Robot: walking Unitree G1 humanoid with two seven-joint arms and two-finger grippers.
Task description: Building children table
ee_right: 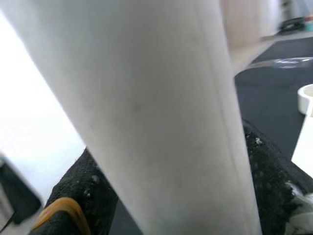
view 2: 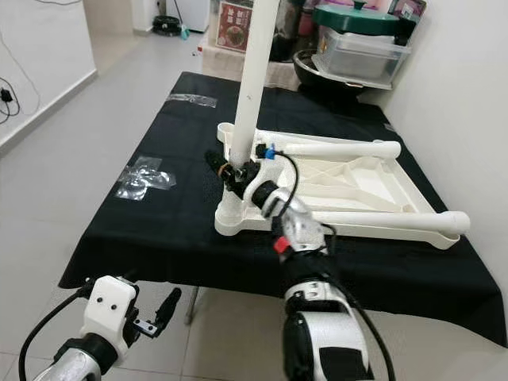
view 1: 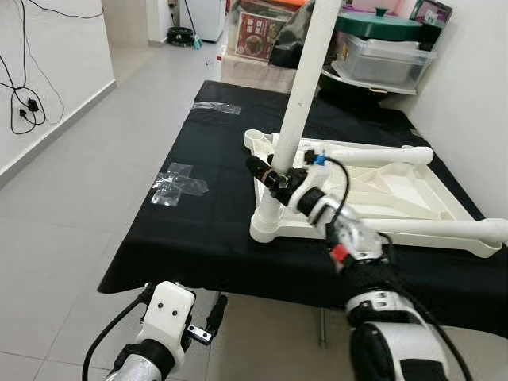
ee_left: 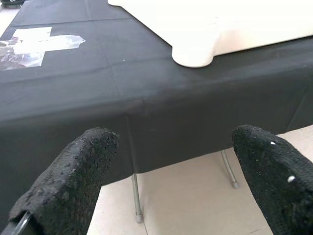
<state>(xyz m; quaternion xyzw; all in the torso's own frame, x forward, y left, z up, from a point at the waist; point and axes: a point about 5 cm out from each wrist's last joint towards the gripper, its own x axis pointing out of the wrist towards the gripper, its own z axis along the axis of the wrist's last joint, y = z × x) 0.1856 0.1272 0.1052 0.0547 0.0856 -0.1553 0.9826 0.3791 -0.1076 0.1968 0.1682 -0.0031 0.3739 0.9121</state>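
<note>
While the right tool (view 1: 274, 176) is clenched around the upright leg (view 1: 305, 87), the left tool (ee_left: 171, 171) hangs released; leg top is cut off.

A thick white table leg (ee_right: 161, 112) ran slantwise through the right wrist view, close to the lens and blurred. The right end effector (ee_right: 171, 196) was closed around it, one black finger (ee_right: 85, 196) pressed against one side of the leg and the other against the opposite side. A yellow band (ee_right: 61, 210) circled the nearer finger. Beyond the leg lay the black-covered desk (ee_right: 266, 98), with a crumpled clear plastic scrap (ee_right: 288, 61) on it and a white rounded edge (ee_right: 305, 98) at the frame's border.
</note>
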